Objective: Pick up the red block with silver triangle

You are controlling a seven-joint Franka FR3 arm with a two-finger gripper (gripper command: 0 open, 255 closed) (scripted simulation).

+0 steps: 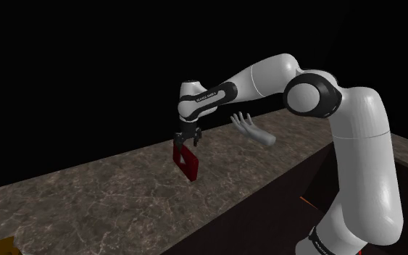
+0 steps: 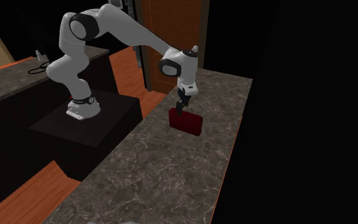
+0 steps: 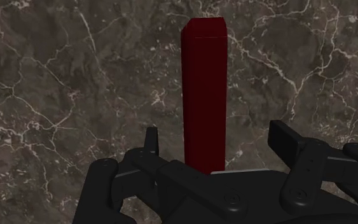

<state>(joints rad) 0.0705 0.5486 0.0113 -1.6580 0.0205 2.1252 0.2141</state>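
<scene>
The red block [image 1: 188,162] is a thin dark red slab with a small pale mark on its face. It stands on edge on the dark marble countertop [image 1: 108,195]. My black gripper [image 1: 187,139] is at the block's upper edge and open around it. From the second exterior view the red block [image 2: 185,121] stands under the gripper [image 2: 181,105], on the countertop [image 2: 158,172]. Seen from the wrist, the red block [image 3: 204,95] runs straight out from between the fingers; its narrow edge faces the camera and its near end is hidden by the hand.
A pale hand-shaped object [image 1: 254,130] lies on the counter beyond the gripper. The counter's front edge drops to a wooden floor [image 2: 37,188] beside the dark stand [image 2: 85,127]. A brown door [image 2: 171,38] stands behind the arm. Black area lies past the counter's far edge.
</scene>
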